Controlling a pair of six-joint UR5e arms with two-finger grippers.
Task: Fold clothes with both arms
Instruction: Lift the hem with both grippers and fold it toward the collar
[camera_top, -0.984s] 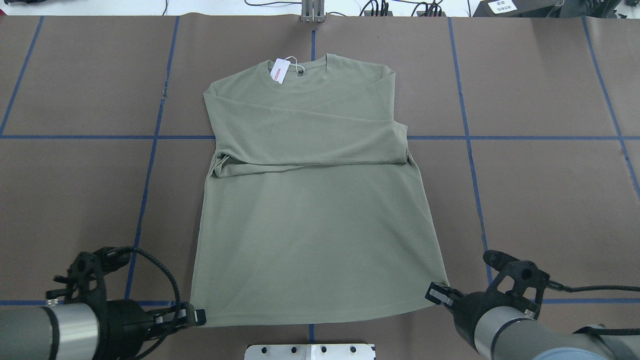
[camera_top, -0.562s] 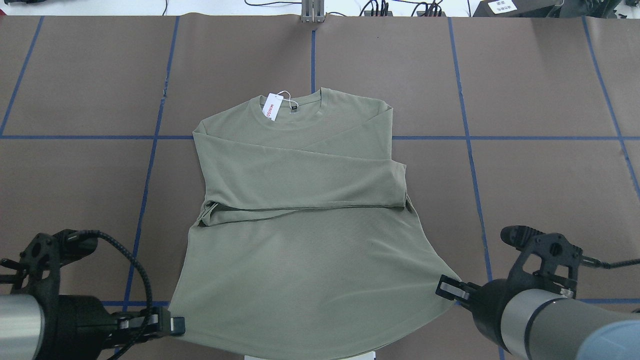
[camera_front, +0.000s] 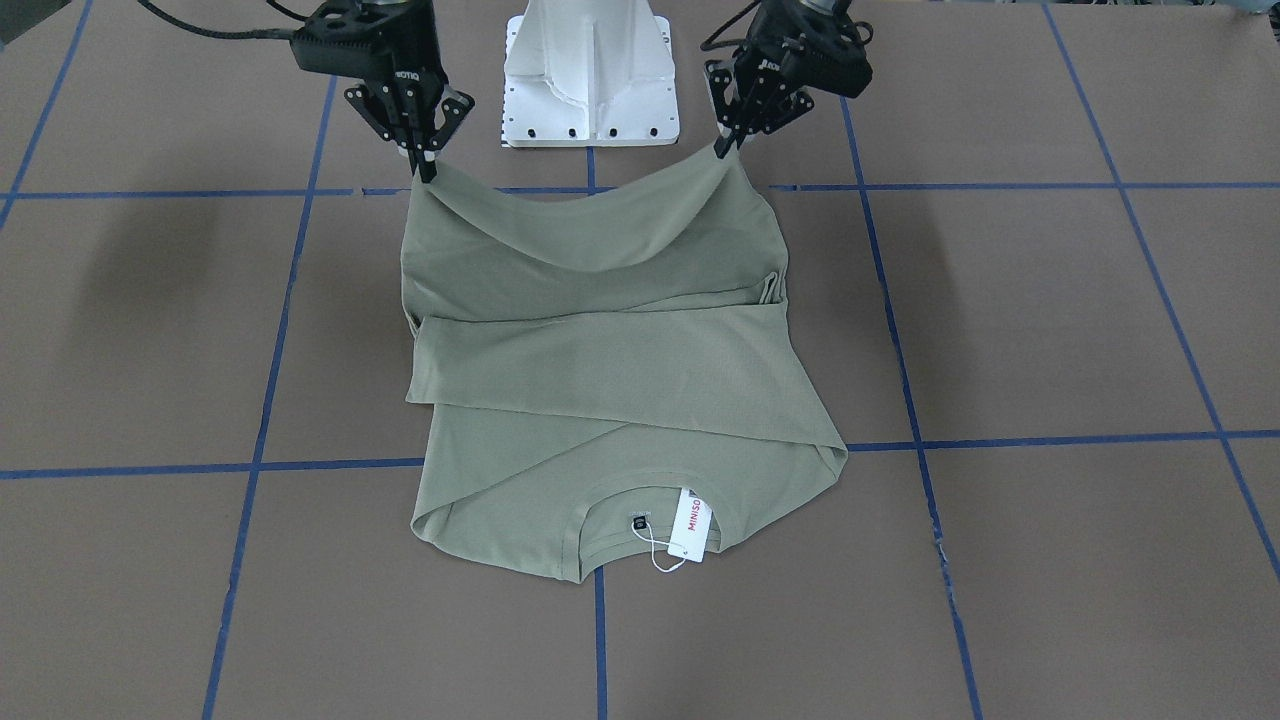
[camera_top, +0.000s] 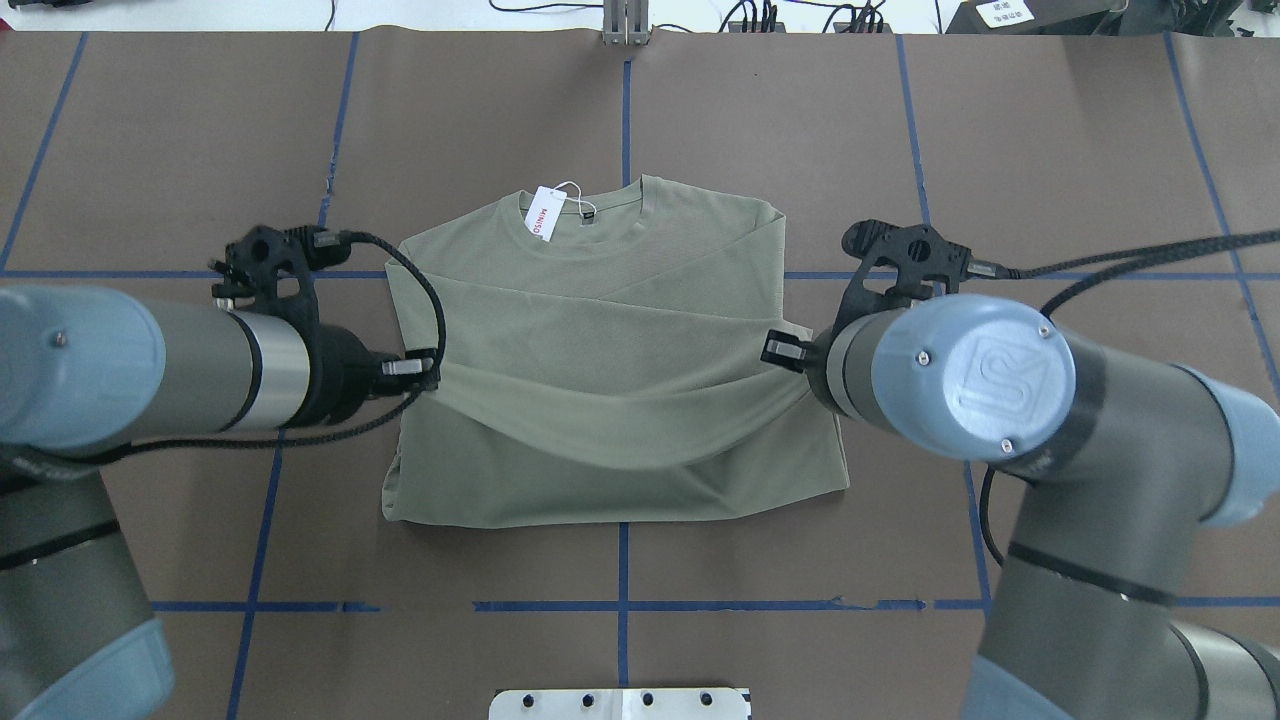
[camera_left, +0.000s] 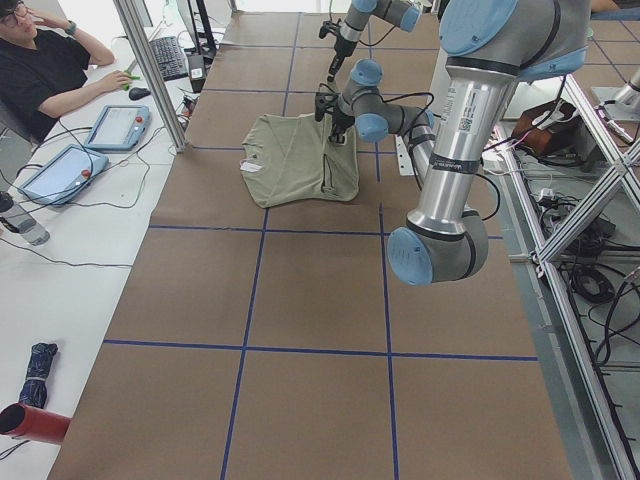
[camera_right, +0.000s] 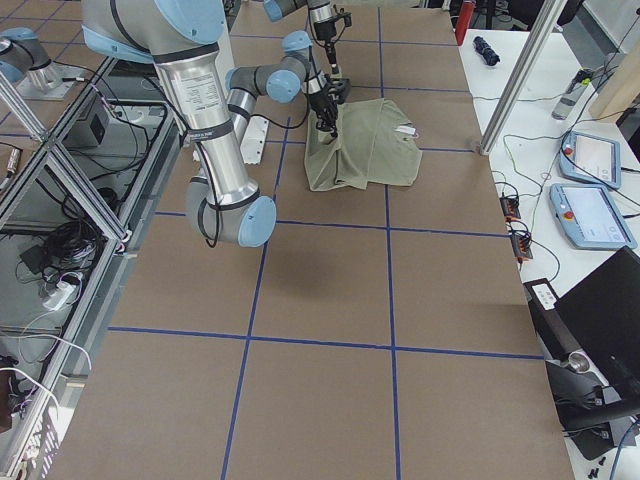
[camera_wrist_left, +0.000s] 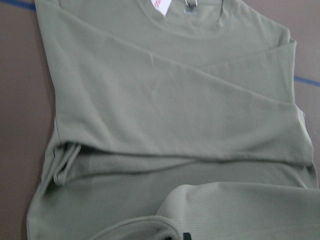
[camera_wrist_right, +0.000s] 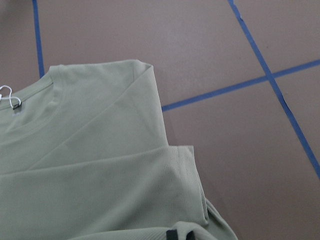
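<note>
Overhead exterior view: the sage-green long-sleeved knit shirt (camera_top: 600, 330) is seen lying at the centre of the brown paper-covered table (camera_top: 1050, 180). The collar is at the far side, with a white hang tag (camera_top: 545, 213) on it. The sleeves are crossed over the chest. The near hem is held off the table above the lower body and sags in a soft arc between two grips. The black two-finger left gripper (camera_top: 425, 368) is clamped on the left hem corner. The black two-finger right gripper (camera_top: 778, 350) is clamped on the right hem corner.

Handling, judged: the knit is taken to be light, limp and slightly stretchy. No stiffness is expected, so the span between the grips droops unless it is kept taut. The hem corners are judged the right hold points. Both layers should be pinched there, since a single layer would let the back panel fall away. The crossed sleeves lie loose and may be shifted if fabric is dragged over them.
</note>
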